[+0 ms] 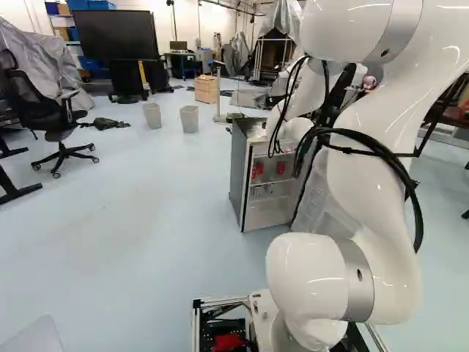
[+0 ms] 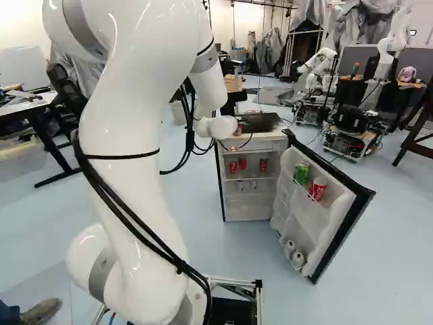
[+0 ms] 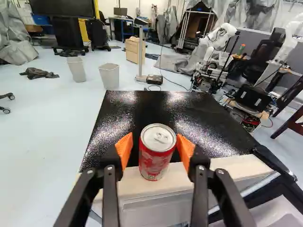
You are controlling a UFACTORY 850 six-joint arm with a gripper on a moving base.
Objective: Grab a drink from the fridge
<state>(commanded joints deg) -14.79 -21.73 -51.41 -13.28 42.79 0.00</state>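
Wrist view: red can (image 3: 155, 158) seemingly upright at front edge of fridge top (image 3: 203, 120), between orange pads (image 3: 124, 149); jaws open, not clamped. Right base view: fridge door (image 2: 302, 218) open at can's 4 o'clock. Reach looks nearly done; grip, lift, carry-off left.

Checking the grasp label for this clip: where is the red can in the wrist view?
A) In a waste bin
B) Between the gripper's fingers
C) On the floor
B: an orange pad shows on either side of the red can.
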